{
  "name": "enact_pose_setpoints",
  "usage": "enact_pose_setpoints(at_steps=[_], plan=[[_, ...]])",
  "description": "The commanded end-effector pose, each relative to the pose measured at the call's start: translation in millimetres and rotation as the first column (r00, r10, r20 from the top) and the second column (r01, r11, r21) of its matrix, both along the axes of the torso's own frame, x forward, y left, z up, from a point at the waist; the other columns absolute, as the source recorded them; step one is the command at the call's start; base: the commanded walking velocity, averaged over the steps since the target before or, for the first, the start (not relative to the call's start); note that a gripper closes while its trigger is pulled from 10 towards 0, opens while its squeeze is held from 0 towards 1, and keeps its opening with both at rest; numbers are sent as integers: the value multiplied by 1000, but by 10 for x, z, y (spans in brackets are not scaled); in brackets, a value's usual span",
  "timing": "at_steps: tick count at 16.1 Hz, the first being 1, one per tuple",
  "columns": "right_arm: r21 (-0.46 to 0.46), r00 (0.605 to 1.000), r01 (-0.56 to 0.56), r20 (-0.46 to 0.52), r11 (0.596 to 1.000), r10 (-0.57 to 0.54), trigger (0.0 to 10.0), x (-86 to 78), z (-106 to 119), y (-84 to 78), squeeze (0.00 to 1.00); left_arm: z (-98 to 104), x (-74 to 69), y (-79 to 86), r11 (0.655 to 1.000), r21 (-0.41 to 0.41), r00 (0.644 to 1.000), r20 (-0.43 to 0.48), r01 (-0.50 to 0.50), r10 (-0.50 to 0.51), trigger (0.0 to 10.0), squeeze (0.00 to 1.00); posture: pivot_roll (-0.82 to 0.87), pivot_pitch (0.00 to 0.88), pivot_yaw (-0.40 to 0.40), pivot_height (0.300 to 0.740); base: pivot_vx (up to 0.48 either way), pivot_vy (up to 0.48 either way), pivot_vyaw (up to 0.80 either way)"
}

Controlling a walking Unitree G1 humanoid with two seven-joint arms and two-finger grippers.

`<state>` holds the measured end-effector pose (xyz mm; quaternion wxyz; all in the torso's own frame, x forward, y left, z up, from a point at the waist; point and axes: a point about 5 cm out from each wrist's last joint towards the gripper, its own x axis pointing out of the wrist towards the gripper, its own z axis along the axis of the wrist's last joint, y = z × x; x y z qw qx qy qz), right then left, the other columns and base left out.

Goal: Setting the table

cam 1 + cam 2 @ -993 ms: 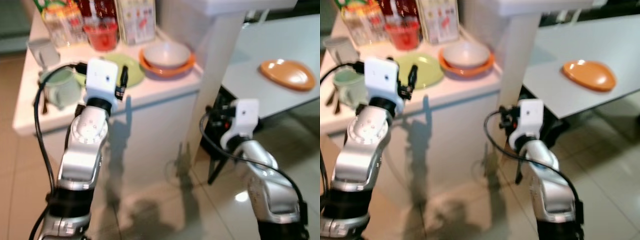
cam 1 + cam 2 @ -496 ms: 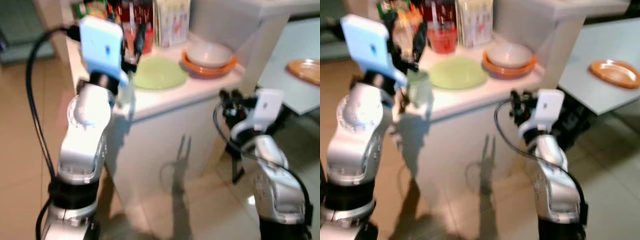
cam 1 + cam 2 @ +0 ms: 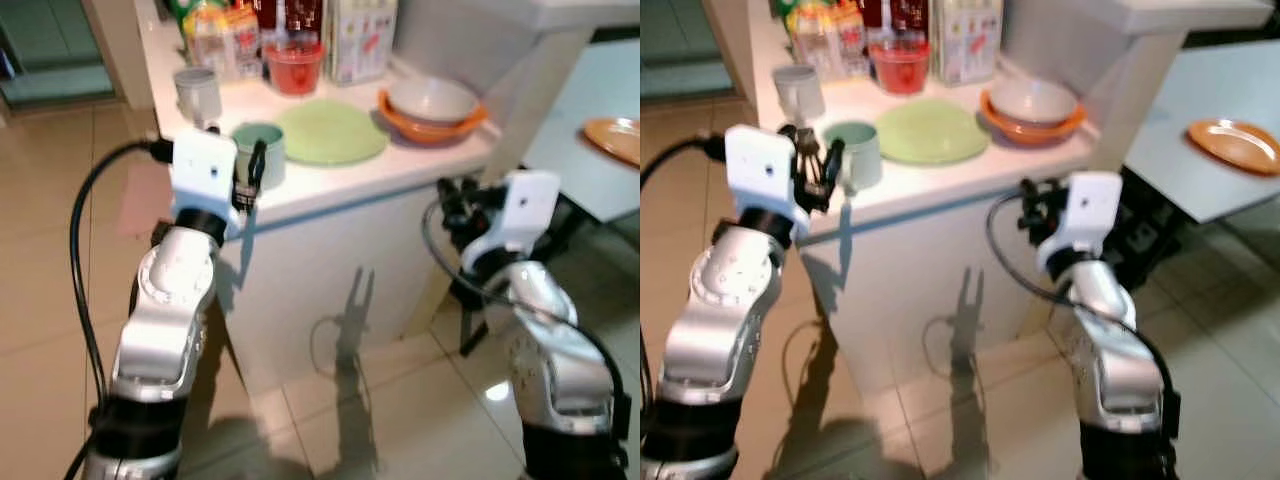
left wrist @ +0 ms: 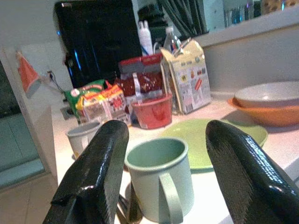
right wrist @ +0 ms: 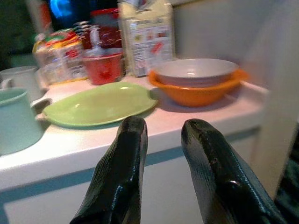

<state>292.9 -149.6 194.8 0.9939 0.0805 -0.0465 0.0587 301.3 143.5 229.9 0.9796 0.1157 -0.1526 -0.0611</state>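
- Left wrist view looks between two black fingers [image 4: 91, 177], spread wide apart, with nothing held.
- Left pincer [image 4: 163, 172] raised at the near edge of the white bench [image 3: 330, 190], centre left of the left eye view.
- Pale green mug [image 4: 161, 179] framed in the gap between those fingers, handle turned toward the camera, standing upright on the bench; touching or not cannot be told.
- Right pincer [image 5: 161, 163] lower centre of the right wrist view, fingers a narrow gap apart, gripping nothing, held in front of the bench edge.
- Right arm [image 3: 540, 340] lower right in the left eye view, beside the bench's white side.
- Green plate [image 3: 331, 132] lying flat just beyond the mug, upper centre.
- Grey bowl [image 3: 431, 98] nested in an orange bowl [image 3: 432, 125], to the right of the plate.
- White cup [image 3: 197, 93] upper left, behind the mug.
- Red tub [image 3: 295, 68] behind the plate.
- Printed carton [image 4: 183, 77] and packets of food [image 4: 98, 103] along the back of the bench.
- Orange plate [image 3: 1233, 143] far right, on a separate grey table [image 3: 1200, 90], well apart from the bench.
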Motion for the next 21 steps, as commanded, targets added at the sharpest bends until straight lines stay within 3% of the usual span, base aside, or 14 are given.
enact_pose_setpoints(at_steps=[1,5,9,13,16,21], plan=[[48,1000,-12,1,999,12,10000,48,77,43,0,99,13,48,1000,-4,999,47,-15,15,10000,0,-2,0,-25,740,0,0,0],[-52,1000,-26,-2,998,26,10000,75,93,45,0,138,-3,27,1000,-1,998,68,7,-7,10000,0,1,0,-31,740,163,0,0],[-40,998,-55,-15,998,55,10000,80,87,75,0,150,-1,18,1000,2,997,73,16,-16,10000,0,-1,0,-29,740,360,0,0],[-90,992,-122,17,988,124,10000,46,118,159,0,149,-11,-1,999,21,997,78,28,-29,10000,0,1,0,-31,740,361,0,0],[-65,994,-96,37,993,98,10000,48,144,123,0,195,-16,-22,999,17,995,94,43,-45,10000,0,2,0,-31,740,361,0,0],[-18,996,-48,69,999,49,10000,72,228,22,0,347,-72,-197,987,3,976,150,161,-160,10000,0,-1,0,-30,740,374,0,0]])
